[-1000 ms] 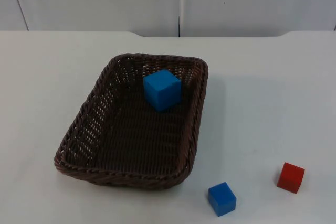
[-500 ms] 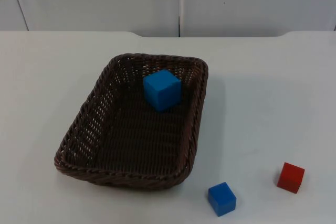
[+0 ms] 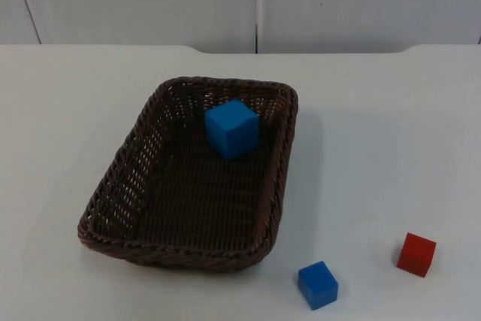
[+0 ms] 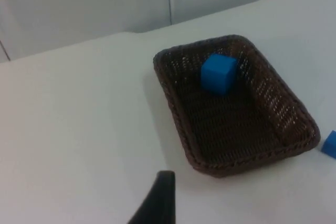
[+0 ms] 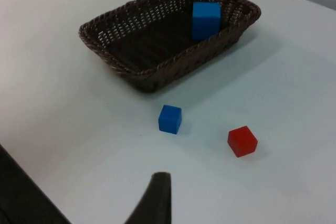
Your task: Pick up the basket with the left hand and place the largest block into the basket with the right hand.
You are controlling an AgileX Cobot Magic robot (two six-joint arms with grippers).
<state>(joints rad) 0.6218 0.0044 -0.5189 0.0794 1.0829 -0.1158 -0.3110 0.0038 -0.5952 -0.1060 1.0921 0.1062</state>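
The left gripper (image 4: 160,203) hangs back over the bare tabletop (image 3: 376,125), well apart from the basket, and the right gripper (image 5: 157,198) likewise waits high above the two loose blocks; a single black fingertip is visible for each, so I cannot tell whether either is wide or narrow. The large blue block (image 3: 232,128) already sits inside the brown wicker basket (image 3: 120,178), against its far wall, just right of centre in the top view's middle. The basket rests on the tabletop, ungripped. Toward the lower right of the top view lie a small blue block (image 3: 318,285) and a small red block (image 3: 416,253), apart from each other and from the basket. The task looks done; the likely risk is a returning arm clipping the basket rim and shifting it.
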